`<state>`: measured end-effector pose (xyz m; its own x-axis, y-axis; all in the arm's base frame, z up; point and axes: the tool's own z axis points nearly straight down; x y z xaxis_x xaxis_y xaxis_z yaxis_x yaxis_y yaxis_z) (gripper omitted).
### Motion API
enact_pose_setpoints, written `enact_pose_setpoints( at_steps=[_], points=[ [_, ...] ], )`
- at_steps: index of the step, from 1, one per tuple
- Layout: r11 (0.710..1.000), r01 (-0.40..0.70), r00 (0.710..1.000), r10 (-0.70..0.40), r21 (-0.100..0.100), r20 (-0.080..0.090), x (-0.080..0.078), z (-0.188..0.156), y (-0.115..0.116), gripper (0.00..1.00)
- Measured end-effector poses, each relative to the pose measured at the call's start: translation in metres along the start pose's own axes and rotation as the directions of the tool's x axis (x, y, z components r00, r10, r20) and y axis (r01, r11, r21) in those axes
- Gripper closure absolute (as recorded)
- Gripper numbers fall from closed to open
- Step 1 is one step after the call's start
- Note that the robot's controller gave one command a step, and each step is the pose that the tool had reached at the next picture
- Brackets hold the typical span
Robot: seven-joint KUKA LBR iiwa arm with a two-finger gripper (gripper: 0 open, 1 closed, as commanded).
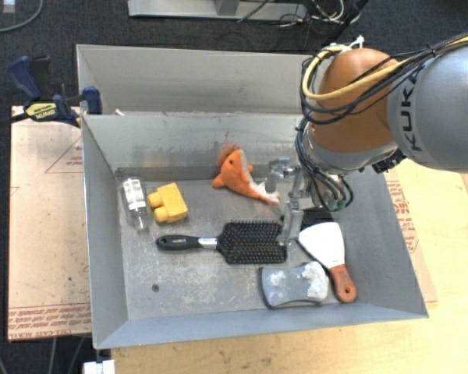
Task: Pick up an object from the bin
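Observation:
My gripper [290, 223] hangs low in the right half of the bin, just at the right end of a black hairbrush [249, 242] that lies flat with its handle pointing left. An orange toy fish [235, 174] lies close to the gripper's upper left, near the back wall. A white scraper with an orange handle [325, 245] lies right of the gripper. In front of it, near the bin's front wall, is a grey and white pad [294, 285].
A yellow block [169, 202] and a small clear bottle-like thing [134, 197] lie at the left of the bin floor. The arm with its orange cover and cables hangs over the bin's right back corner.

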<state>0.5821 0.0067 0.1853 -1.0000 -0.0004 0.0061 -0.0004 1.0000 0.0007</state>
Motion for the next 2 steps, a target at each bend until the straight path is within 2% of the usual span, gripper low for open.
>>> enact_pose_setpoints(
  at_steps=[1,2],
  points=[
    [1.0,0.0,1.0,0.0,0.0,0.008,-0.001,-0.005,0.0,0.0],
    [0.999,-0.042,0.999,0.042,-0.001,0.013,0.001,0.039,0.005,0.0]
  ],
)
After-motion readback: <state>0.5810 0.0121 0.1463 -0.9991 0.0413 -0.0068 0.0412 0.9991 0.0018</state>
